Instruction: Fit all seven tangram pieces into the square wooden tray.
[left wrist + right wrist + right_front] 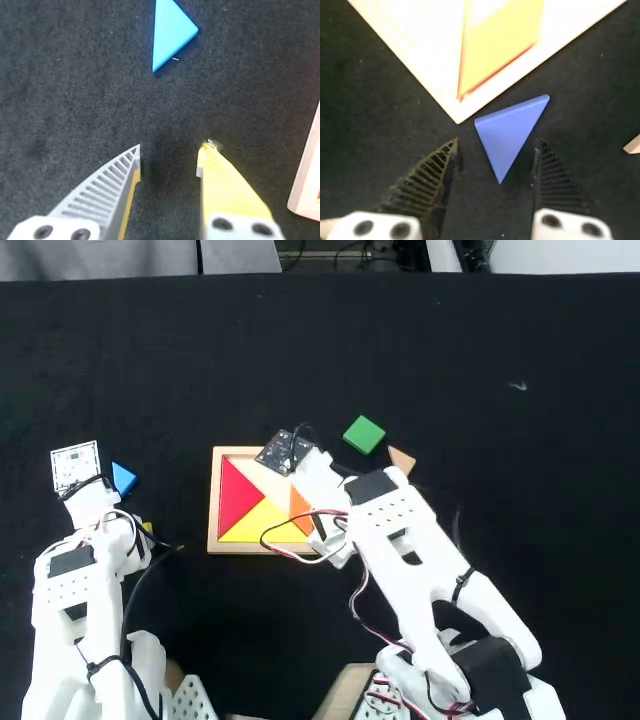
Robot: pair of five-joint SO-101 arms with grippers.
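Right wrist view: the right gripper [497,145] is released, its fingers either side of a violet-blue triangle [507,135] lying on the desk [370,125] just beside a corner of the tray [435,85]. The left gripper [171,147] hangs released over the desk, a light blue triangle [170,32] ahead

The black surface [520,360] lies open far and right. The right arm [420,560] hangs over the tray's [213,502] right edge, seemingly barring approach there. A green square [363,434] and a tan piece [402,459] crowd its far-right corner.
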